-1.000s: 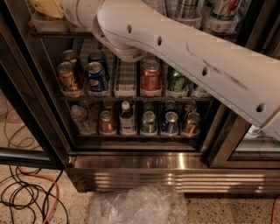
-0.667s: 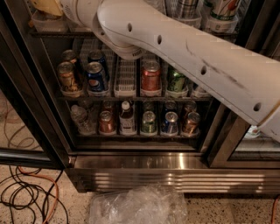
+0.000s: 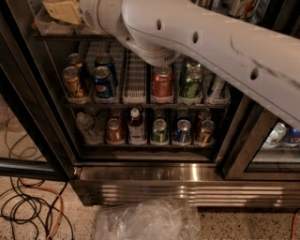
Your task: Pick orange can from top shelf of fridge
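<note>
**Robot arm reaching into a drinks fridge towards its top shelf**

A thick white robot arm (image 3: 211,37) crosses the view from the right edge to the upper left. It ends in a tan gripper (image 3: 62,10) at the top left corner, just above the top shelf (image 3: 56,34) of the fridge (image 3: 140,173). Whether the gripper is spread, pressed together or pinching anything cannot be told. The arm seems angled this way to bring the gripper level with that shelf, where the task puts the orange can. The orange can itself is not in view; it is probably hidden by the arm or above the frame.

On the rack below, drinks stand upright in narrow lanes that keep them in rows facing the door. There is a gold-brown can (image 3: 73,83), then a blue can (image 3: 104,82) with a red, white and blue roundel, probably Pepsi. Next comes an empty white slotted lane (image 3: 135,79), then a red can (image 3: 162,83) and a green can (image 3: 193,82). A lower rack holds more cans and a white-capped bottle (image 3: 136,126). No lettering can be read.

A crumpled clear plastic bag (image 3: 150,220) lies on the floor in front of the fridge, with loose cables (image 3: 28,206) at the left.
</note>
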`<move>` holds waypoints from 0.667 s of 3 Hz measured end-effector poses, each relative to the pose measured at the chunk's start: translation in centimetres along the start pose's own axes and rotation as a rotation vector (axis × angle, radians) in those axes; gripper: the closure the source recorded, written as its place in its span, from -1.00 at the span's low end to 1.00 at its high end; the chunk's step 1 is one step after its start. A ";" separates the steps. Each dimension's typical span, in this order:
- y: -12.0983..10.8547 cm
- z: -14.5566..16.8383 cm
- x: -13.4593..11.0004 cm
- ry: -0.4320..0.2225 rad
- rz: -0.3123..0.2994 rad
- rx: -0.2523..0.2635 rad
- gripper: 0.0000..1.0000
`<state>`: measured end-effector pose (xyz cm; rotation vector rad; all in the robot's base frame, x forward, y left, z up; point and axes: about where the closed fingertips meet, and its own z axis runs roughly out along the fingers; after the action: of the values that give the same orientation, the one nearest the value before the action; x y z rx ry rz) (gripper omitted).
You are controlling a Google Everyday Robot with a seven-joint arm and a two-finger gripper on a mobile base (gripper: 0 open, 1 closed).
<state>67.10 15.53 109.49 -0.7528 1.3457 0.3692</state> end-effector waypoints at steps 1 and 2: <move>1.5 -1.3 1.2 0.056 0.032 -0.057 1.00; 1.7 -1.5 1.4 0.060 0.032 -0.058 1.00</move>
<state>65.23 15.46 107.66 -0.7965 1.4096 0.4161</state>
